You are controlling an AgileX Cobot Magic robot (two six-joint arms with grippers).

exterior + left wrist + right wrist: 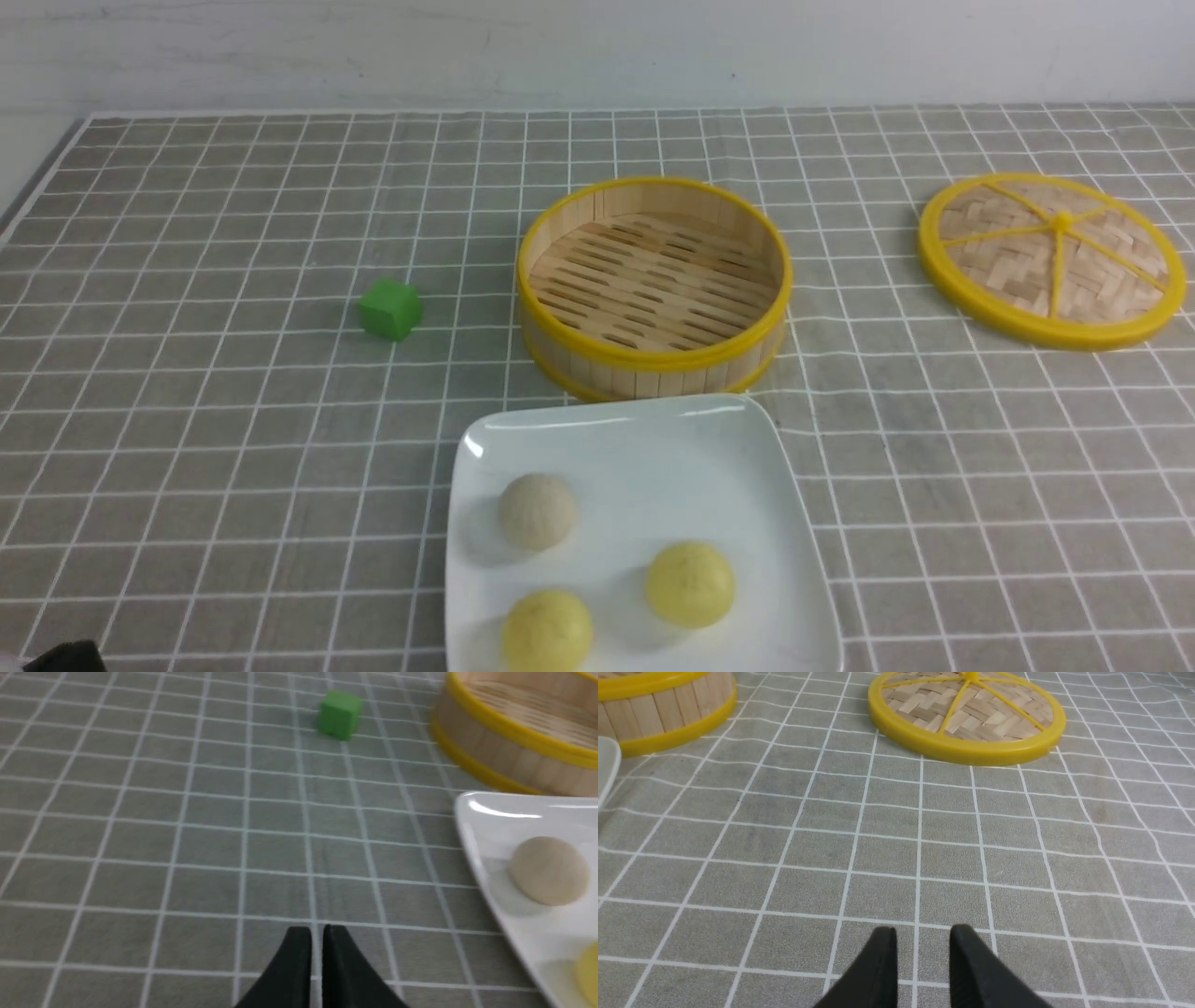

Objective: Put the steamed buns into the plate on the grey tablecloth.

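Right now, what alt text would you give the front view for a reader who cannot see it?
Three steamed buns sit on a white square plate on a grey tablecloth: two pale yellow, one beige. Behind the plate stands an empty bamboo steamer, its lid lying to the right and a green cube to the left.

Green cube (390, 308), empty bamboo steamer (653, 286), woven lid (1051, 259)

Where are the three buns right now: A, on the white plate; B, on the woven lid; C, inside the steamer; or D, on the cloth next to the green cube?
A: the beige bun and the two yellow buns all sit on the plate, while the steamer is empty.
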